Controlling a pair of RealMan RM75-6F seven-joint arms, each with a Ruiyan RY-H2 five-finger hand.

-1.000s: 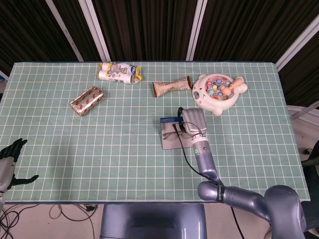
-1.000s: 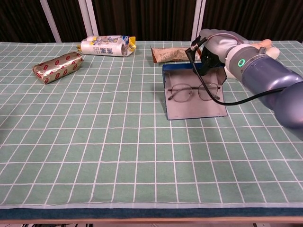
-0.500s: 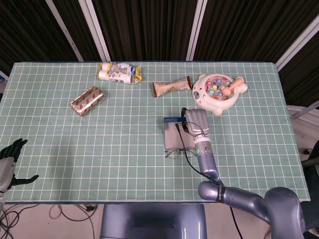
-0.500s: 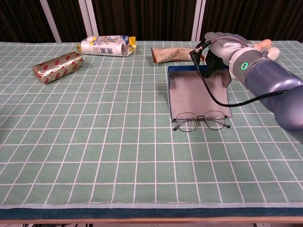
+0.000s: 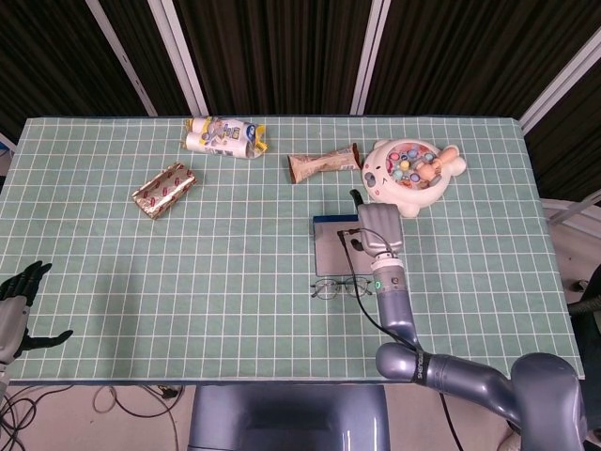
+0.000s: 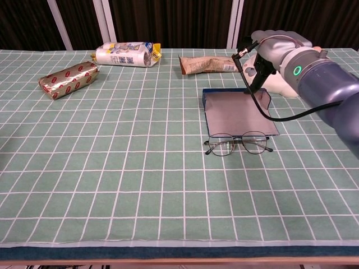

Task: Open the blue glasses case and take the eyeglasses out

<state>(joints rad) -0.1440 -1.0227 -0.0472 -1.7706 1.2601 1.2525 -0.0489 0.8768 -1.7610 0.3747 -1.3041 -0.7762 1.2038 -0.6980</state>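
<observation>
- Your right robot hand [image 6: 268,53] hovers above the open blue case's [image 6: 238,111] far edge, fingers curled, holding nothing.
- The glasses [image 6: 238,143] lie on the counter [image 6: 112,168], touching the case's near edge.
- Your left robot hand [image 5: 19,301] rests open, off the counter.

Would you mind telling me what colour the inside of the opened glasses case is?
Grey inside the glasses case, with a blue rim; the chest view shows it best.

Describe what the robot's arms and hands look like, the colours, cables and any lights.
The right arm is smooth metallic blue-grey, with a glowing green ring light at the wrist. Its right hand has a pale grey shell with dark parts underneath, and a thin black cable loops alongside it. The left hand has dark fingers on a pale grey wrist.
</observation>
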